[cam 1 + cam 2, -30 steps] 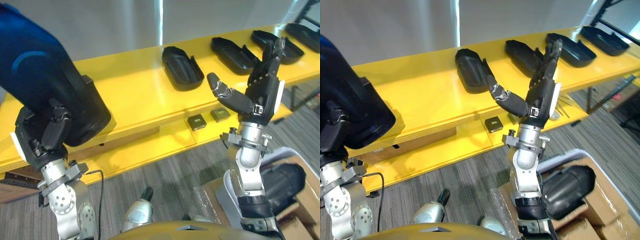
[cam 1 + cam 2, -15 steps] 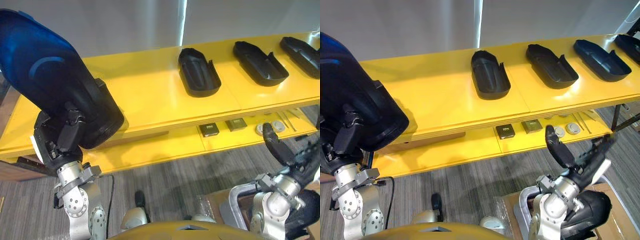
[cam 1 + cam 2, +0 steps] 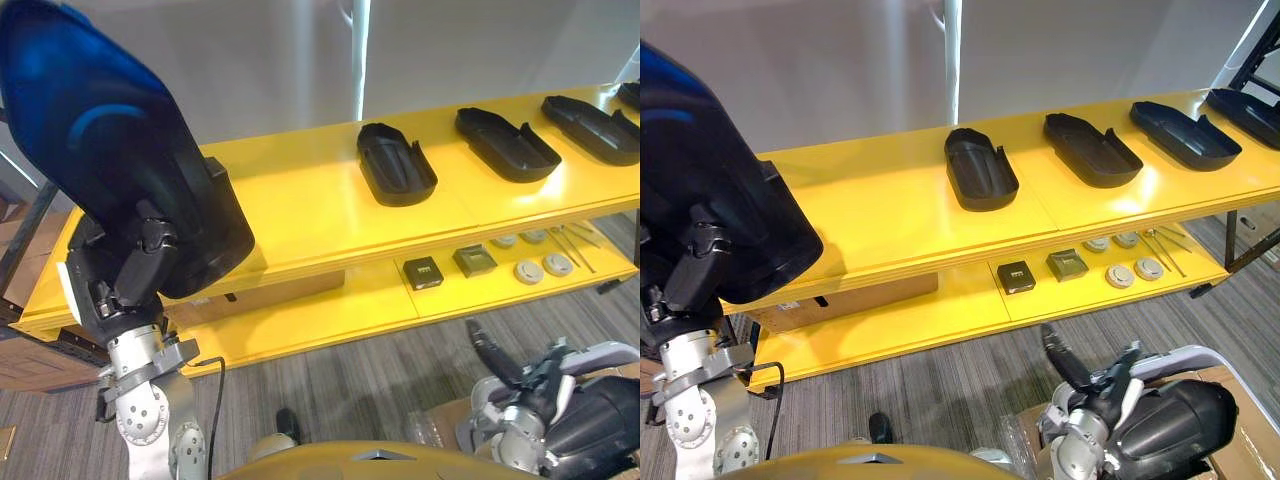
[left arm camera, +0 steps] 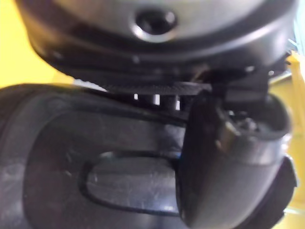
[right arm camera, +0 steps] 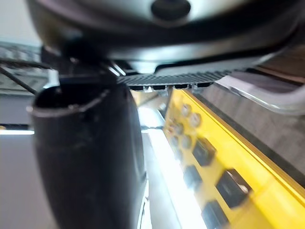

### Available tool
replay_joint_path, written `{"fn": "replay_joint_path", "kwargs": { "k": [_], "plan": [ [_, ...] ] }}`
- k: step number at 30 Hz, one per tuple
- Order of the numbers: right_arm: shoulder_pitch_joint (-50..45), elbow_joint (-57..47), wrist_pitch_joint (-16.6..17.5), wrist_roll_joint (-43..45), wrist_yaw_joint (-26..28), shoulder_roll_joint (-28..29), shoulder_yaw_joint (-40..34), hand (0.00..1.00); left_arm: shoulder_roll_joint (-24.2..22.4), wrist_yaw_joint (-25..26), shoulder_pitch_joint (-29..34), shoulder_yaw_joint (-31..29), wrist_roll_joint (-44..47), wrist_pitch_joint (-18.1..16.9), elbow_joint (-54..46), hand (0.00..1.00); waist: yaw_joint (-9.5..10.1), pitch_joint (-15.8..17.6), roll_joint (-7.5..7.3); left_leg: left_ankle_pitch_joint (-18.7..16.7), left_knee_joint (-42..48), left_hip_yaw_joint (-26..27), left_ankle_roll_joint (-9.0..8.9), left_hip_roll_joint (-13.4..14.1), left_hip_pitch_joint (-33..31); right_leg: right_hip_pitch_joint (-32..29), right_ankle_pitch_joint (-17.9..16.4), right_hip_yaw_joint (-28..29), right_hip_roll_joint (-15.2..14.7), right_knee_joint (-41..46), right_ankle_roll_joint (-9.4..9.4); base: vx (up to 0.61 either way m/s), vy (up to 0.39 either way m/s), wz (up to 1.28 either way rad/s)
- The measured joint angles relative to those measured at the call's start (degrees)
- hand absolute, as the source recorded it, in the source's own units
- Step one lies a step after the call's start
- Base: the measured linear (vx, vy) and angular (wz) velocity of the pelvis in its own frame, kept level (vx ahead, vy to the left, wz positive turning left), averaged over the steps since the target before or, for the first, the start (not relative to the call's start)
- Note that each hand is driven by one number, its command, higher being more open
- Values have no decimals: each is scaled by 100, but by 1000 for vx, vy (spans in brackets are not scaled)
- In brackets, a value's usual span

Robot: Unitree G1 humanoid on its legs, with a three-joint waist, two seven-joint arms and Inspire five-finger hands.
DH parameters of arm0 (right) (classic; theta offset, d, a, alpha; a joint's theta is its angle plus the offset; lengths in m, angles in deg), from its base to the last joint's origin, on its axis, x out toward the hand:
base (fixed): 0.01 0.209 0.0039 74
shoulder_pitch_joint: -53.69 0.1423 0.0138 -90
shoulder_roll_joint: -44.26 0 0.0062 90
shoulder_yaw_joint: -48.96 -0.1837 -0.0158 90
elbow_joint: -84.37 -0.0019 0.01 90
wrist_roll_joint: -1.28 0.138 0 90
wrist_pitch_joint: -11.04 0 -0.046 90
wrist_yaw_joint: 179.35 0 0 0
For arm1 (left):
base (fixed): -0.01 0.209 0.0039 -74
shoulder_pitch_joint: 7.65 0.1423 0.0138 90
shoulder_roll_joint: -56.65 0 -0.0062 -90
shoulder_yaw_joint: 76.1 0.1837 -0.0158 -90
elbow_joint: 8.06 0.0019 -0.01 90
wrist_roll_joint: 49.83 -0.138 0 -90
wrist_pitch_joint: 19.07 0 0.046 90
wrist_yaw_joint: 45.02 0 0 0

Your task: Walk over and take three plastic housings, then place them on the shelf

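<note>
- Gripping a large dark plastic housing (image 3: 110, 150) in the left robot hand (image 3: 115, 265). Fingers and thumb are curling round its lower edge.
- That shell is standing up high at the left and is showing its hollow inner face with a bluish sheen.
- In the left wrist view, the thumb (image 4: 224, 157) is lying across the housing's matte inner face, beside an oval recess.
- The right robot hand (image 3: 1095, 390) is hanging low at the right. Its fingers are relaxing apart from the thumb and it is holding nothing.
- It is sitting just beside a boxed housing (image 3: 1175, 425), glossy black and bulbous, which is lying in a cardboard box (image 3: 1250, 455). I cannot tell whether they are touching.
- The glossy yellow shelf (image 3: 290, 200) is carrying four black tray-shaped shells on its flat top tier. They are lying hollow side up in a row and spaced apart: housing A (image 3: 396, 164), housing B (image 3: 507, 144), housing C (image 3: 590, 115) and housing D (image 3: 1250, 103).
- The lower tier is carrying two small dark square parts (image 3: 423, 272) (image 3: 474, 261) and pale round discs (image 3: 527, 271).
- Grey striped carpet (image 3: 380, 370) is running under the shelf.
</note>
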Motion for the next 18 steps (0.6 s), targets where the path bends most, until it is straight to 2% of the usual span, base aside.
{"fn": "replay_joint_path", "kwargs": {
  "k": [5,7,11,13,18],
  "plan": [
    [653,1207,-280,26,878,-176,102,100,816,-557,-658,-179,-96,733,238,0,54,-33,37,69,-6,-105,30,-3,-39,1,59,-30,28,-72,-14,-26,17,5],
    [969,1743,-326,-39,1200,-403,191,100,1310,-772,-1282,-138,-65,1090,829,0,59,-63,69,97,-8,-149,32,-8,-140,-74,61,-61,42,-79,-43,-36,29,10],
    [1335,2406,-383,-128,1483,-813,423,100,1844,-862,-2132,-16,-3,1649,1925,0,80,-71,94,153,-10,-172,14,-8,-230,-151,139,2,56,-175,-97,-7,33,-6],
    [1422,2605,-391,-129,1613,-927,476,100,2136,-911,-2540,52,199,2002,2578,0,76,-60,67,171,-10,-139,32,-13,-251,-184,210,39,49,-176,-61,37,28,-9],
    [1509,3016,-433,-123,1792,-998,498,100,2547,-928,-3198,74,682,2519,3811,0,9,-4,-20,168,-11,-142,37,-14,-227,-161,197,33,49,-183,-89,32,7,-1]
  ]
}}
